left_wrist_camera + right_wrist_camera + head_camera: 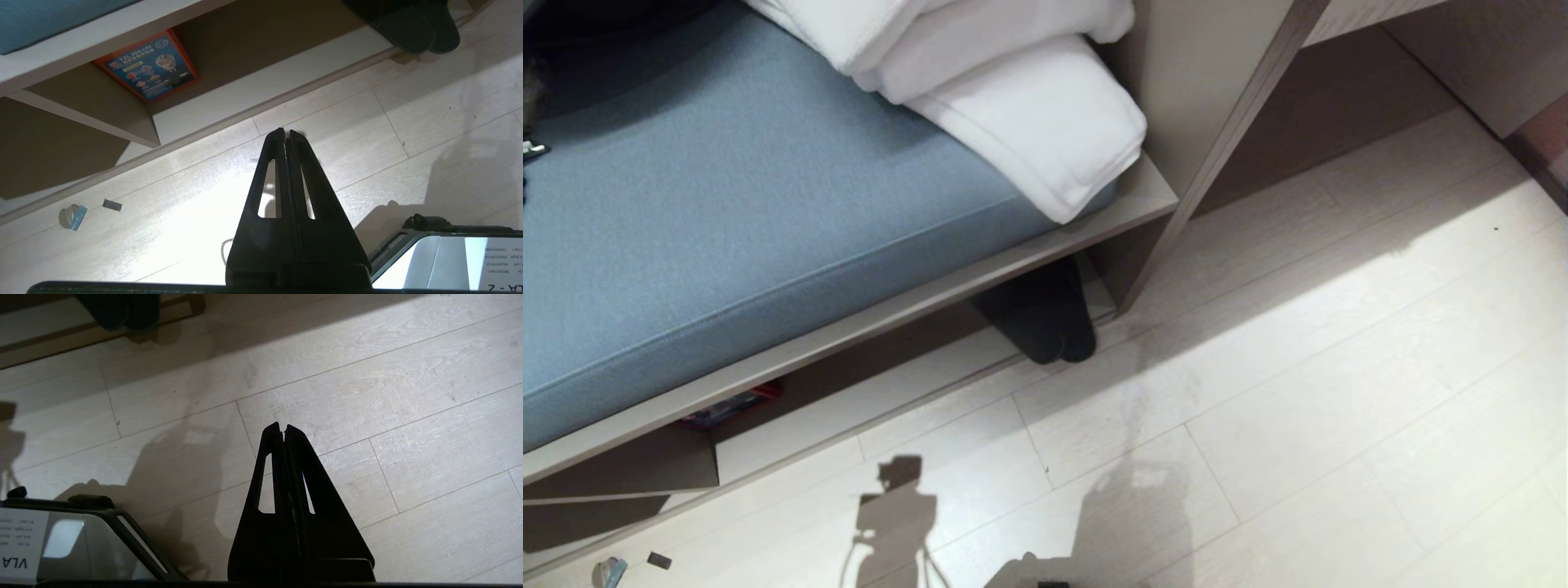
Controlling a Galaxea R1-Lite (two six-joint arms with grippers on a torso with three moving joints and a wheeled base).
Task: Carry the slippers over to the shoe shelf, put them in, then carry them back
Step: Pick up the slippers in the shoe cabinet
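The slippers point(1045, 322) sit side by side in the shoe shelf point(1029, 269) under the blue-cushioned bench point(727, 212), toes poking out over the floor point(1298, 367). The left tool point(286, 132) and right tool point(282, 426) hang above the floorboards, fingers pressed together, empty.

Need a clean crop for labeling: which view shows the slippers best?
Head view: the slippers sit near centre, toes poking out from under the bench, heels hidden. Left wrist view catches them cropped in a corner; right wrist view shows only dark toes at the edge.

slippers point(1045, 322) heels hidden under bench (toes showing), orange box point(737, 404) mostly hidden
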